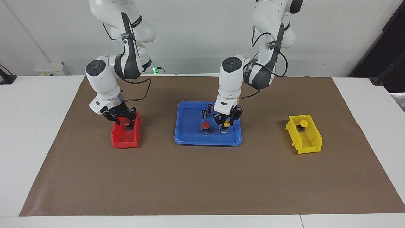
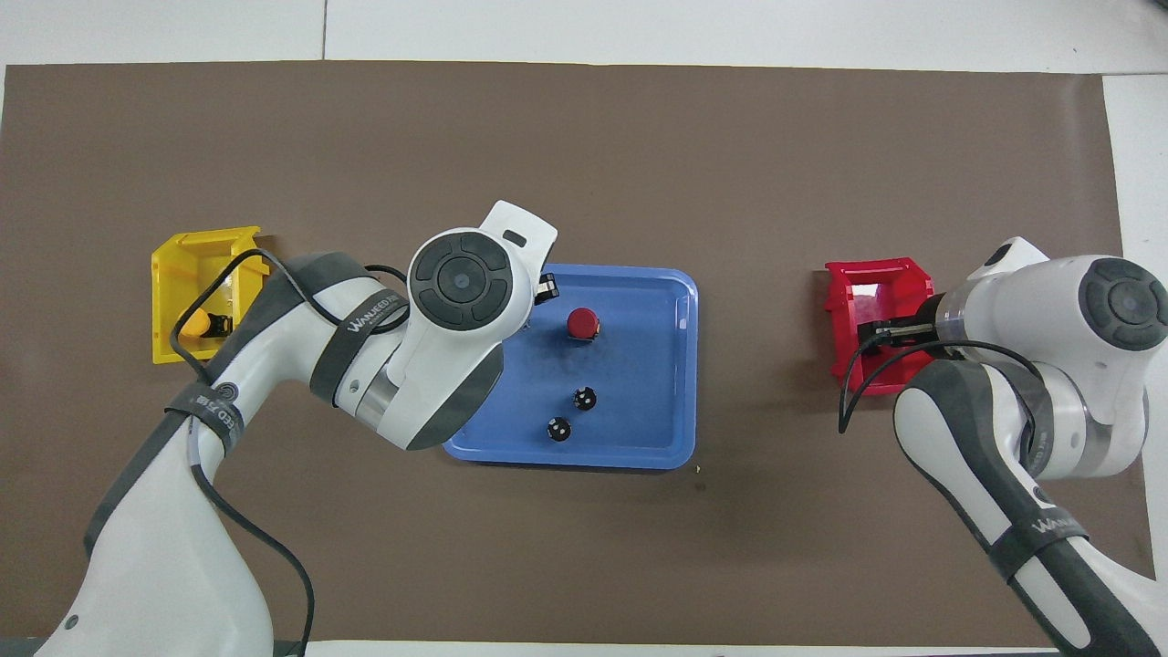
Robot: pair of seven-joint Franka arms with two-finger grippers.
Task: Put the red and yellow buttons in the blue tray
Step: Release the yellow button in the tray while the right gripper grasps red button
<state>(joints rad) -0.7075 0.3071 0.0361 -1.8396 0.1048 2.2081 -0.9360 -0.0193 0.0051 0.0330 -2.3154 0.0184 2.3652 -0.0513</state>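
Note:
The blue tray (image 1: pixel 190 129) lies mid-table and also shows in the overhead view (image 2: pixel 648 383). A red button (image 1: pixel 205 125) stands in it (image 2: pixel 581 322). My left gripper (image 1: pixel 225 124) is over the tray toward the left arm's end, shut on a yellow button (image 1: pixel 226 124) whose base is above the tray floor. In the overhead view my wrist hides it. My right gripper (image 1: pixel 125 122) is down in the red bin (image 1: pixel 121 141), around a second red button (image 1: pixel 126 121). The other yellow button (image 1: pixel 303 123) stands in the yellow bin (image 1: pixel 311 139).
Two dark capless cylinders (image 1: pixel 204 114) (image 1: pixel 210 107) stand in the tray, nearer to the robots than the red button. The red bin (image 2: pixel 867 292) is at the right arm's end and the yellow bin (image 2: pixel 173 274) at the left arm's end. Brown paper (image 1: pixel 202 177) covers the table.

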